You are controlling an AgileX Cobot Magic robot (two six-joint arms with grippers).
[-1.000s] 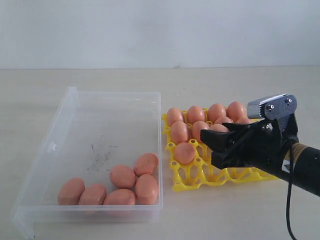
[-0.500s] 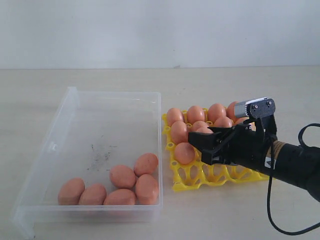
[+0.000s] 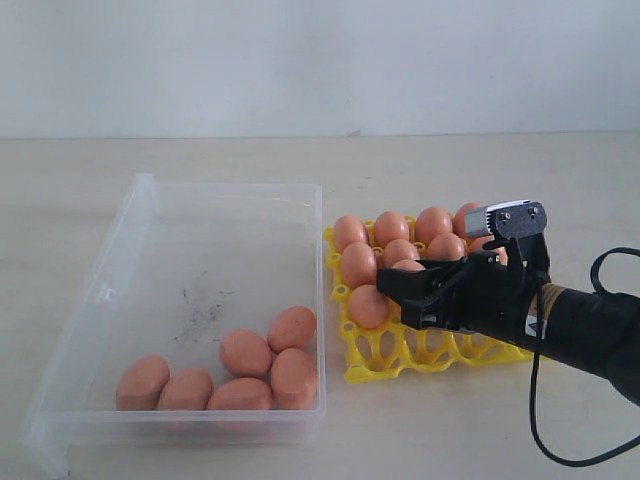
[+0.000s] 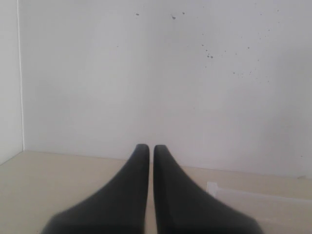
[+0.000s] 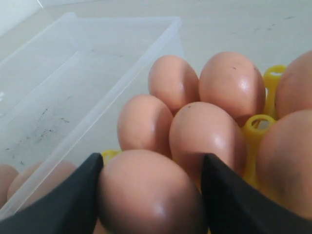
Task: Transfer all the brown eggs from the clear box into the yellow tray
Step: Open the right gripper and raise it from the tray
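My right gripper (image 3: 402,293) is shut on a brown egg (image 5: 148,192) and hangs low over the front left part of the yellow tray (image 3: 375,366). In the exterior view the held egg (image 3: 407,266) only peeks out above the upper finger. Several brown eggs (image 3: 391,229) sit in the tray's cups, and several more (image 3: 245,352) lie at the near end of the clear box (image 3: 140,200). The left wrist view shows my left gripper (image 4: 151,148) shut and empty, facing a white wall; the exterior view does not show it.
The clear box stands right against the tray's left side, and its wall (image 5: 122,83) shows close in the right wrist view. My right arm's black cable (image 3: 540,420) loops over the table at the right. Behind everything is a white wall (image 3: 320,60).
My right gripper has carried the egg leftward and down across the tray, mostly in the first half second. The eggs in the box have not moved.
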